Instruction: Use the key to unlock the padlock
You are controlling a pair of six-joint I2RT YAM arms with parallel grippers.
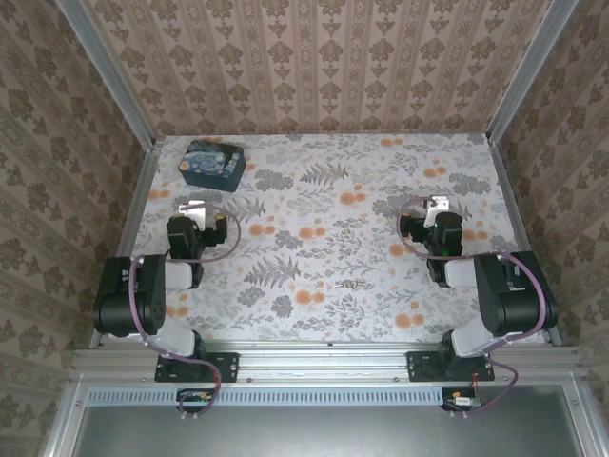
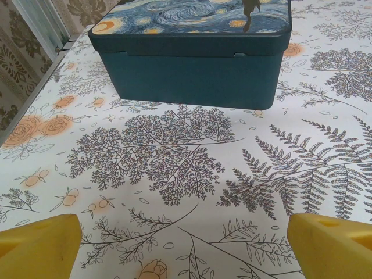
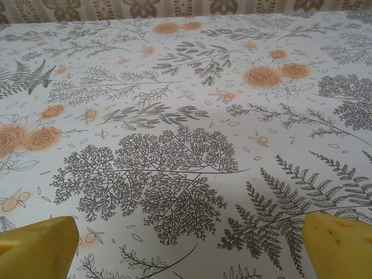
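No legible text, labels, brands, numbers or signs.

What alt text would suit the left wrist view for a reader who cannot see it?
A dark blue tin with a swirly starry-night lid stands on the floral-print table, ahead of the left gripper. The gripper's two yellow fingertips sit wide apart at the bottom corners, nothing between them.

Blue tin (image 1: pixel 213 164): one; hands: two, left hand (image 1: pixel 194 208), right hand (image 1: pixel 437 204)
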